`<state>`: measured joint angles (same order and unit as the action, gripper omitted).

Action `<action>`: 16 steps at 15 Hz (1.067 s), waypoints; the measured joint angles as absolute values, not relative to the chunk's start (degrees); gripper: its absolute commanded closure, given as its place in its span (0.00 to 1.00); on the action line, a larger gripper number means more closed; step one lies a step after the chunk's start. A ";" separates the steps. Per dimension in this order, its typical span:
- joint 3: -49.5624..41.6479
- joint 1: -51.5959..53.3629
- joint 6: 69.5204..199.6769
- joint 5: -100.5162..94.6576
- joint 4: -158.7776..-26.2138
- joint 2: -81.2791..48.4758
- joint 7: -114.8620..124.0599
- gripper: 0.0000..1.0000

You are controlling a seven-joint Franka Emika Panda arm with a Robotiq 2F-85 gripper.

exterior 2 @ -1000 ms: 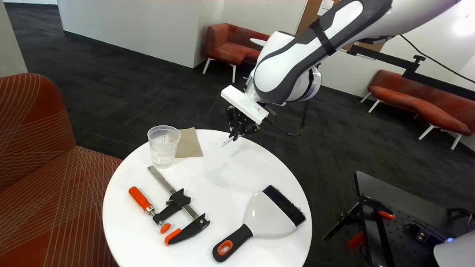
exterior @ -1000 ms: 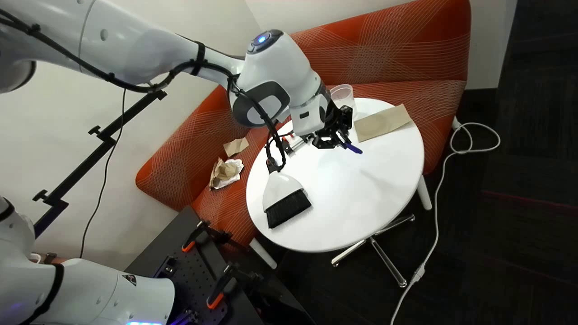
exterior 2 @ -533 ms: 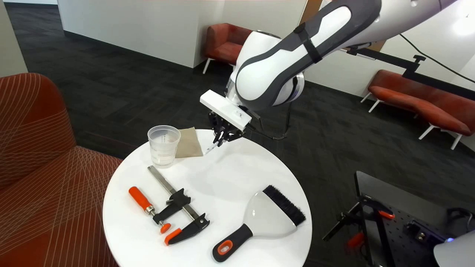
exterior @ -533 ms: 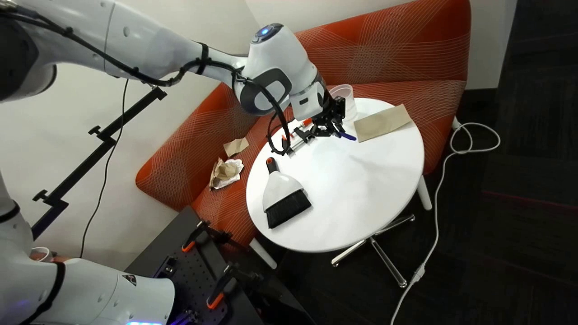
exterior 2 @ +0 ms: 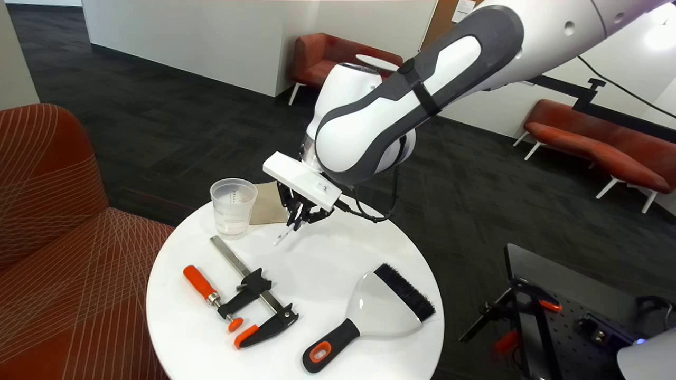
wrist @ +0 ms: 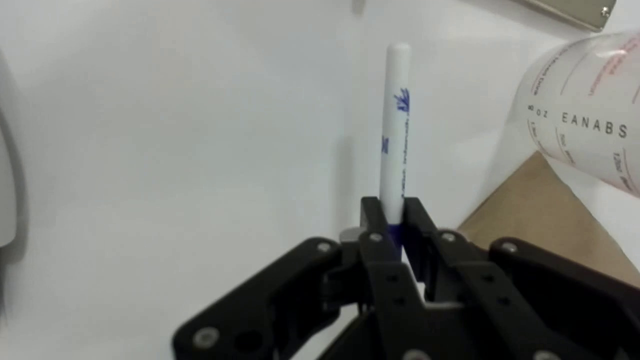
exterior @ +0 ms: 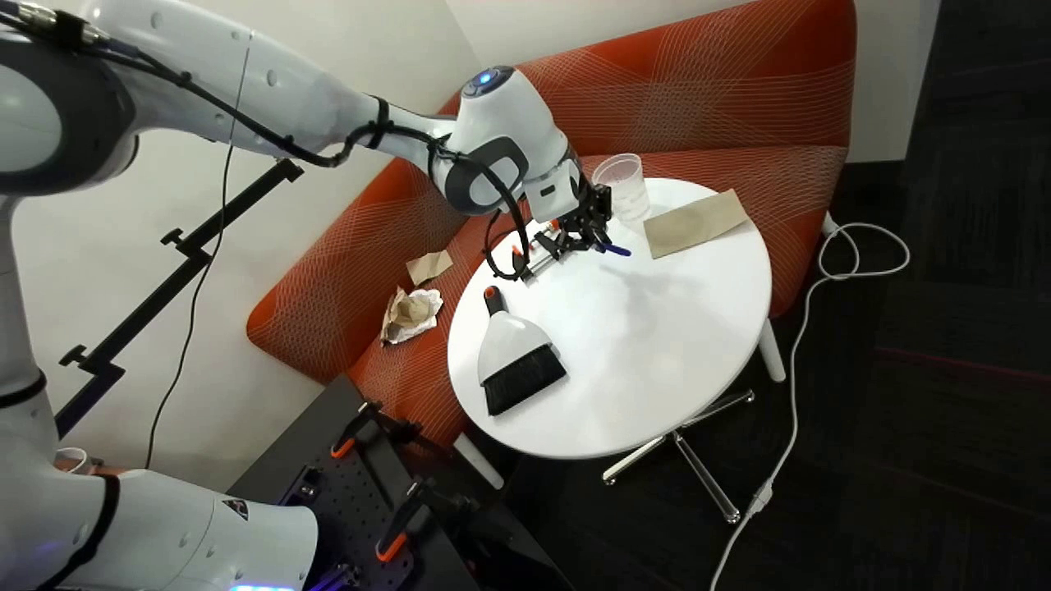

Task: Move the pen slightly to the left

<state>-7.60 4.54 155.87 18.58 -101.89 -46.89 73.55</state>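
The pen has a white barrel with blue print and a blue end. In the wrist view the pen [wrist: 396, 125] points away from my gripper [wrist: 391, 212], whose black fingers are shut on it near where white meets blue. In an exterior view the blue end of the pen [exterior: 616, 249] sticks out from my gripper [exterior: 594, 240]. In an exterior view the white end of the pen [exterior 2: 283, 236] points down and left from my gripper [exterior 2: 297, 217]. The pen is tilted and held above the white table [exterior 2: 338, 279]; its shadow lies apart from it in the wrist view.
A clear plastic cup [exterior 2: 232, 211] and brown paper [exterior 2: 268, 206] stand near the gripper. A clamp with an orange handle [exterior 2: 198, 282] and a dustpan brush [exterior 2: 388, 311] lie on the table. A red sofa [exterior: 698, 90] borders the table.
My gripper has moved left in both exterior views with the pen in it, and it is nearer the cup and clamp. It stays shut on the pen. The objects on the table have not moved.
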 measured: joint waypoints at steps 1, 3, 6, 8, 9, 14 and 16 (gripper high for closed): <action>-7.57 4.81 155.87 18.55 -101.67 -47.27 73.55 0.61; -7.56 5.20 155.82 18.39 -101.30 -47.88 73.55 0.55; -7.56 5.35 155.59 17.95 -101.09 -48.19 73.55 0.31; -7.56 5.37 155.57 17.72 -101.02 -48.22 73.55 0.16; -7.56 5.37 155.57 17.56 -100.98 -48.22 73.55 0.09; -7.56 5.38 155.51 16.81 -100.77 -48.22 73.54 0.00; -7.56 5.37 155.33 16.80 -100.72 -48.24 73.51 0.00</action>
<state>-7.56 5.37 155.33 16.80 -100.72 -48.24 73.51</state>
